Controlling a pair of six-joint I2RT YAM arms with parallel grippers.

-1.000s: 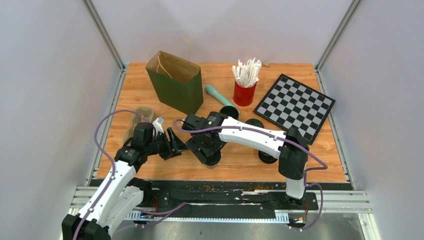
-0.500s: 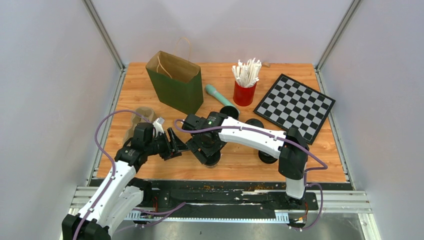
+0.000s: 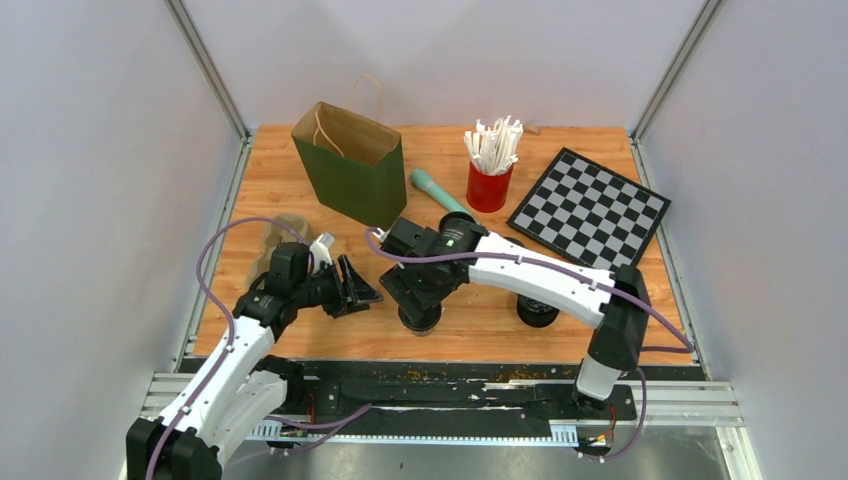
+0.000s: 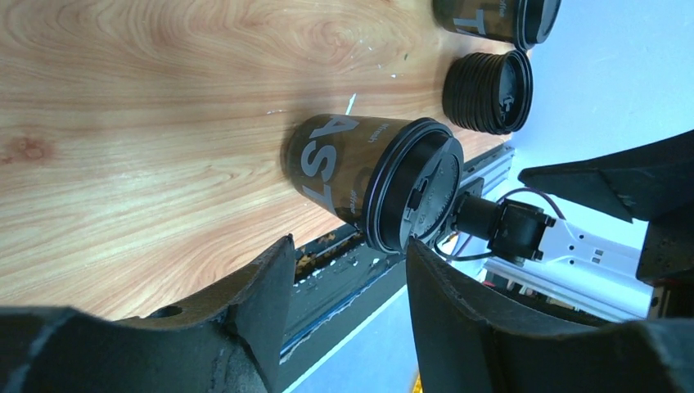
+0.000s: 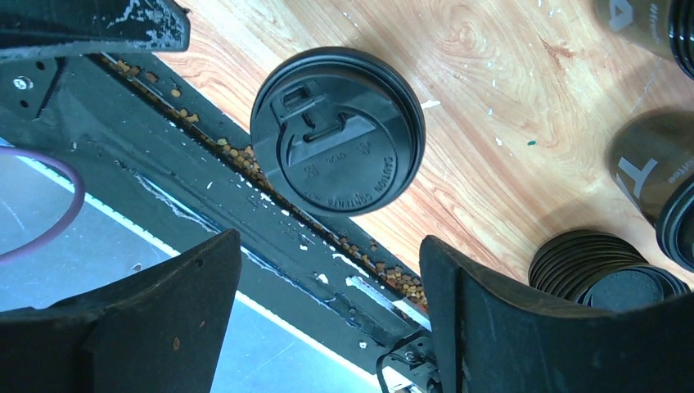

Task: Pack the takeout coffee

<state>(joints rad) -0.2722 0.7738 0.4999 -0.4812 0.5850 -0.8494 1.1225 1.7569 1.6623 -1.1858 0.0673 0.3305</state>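
**The coffee cup point(image 5: 337, 131) sits under the right claw point(image 5: 329, 241)**

It stands up straight, lid on, just below those spread, empty fingers. The left claw point(image 4: 348, 250), also spread and empty, faces its side and looks a bit farther off.

On table point(image 3: 280, 190): paper bag point(image 3: 350, 165) stood rear left; straw holder point(image 3: 489, 185) to its right; chessboard point(image 3: 588, 212) farther right. Lidded cup point(image 4: 372, 176) stood near front edge; lid stack point(image 3: 537, 312) sat right of it.
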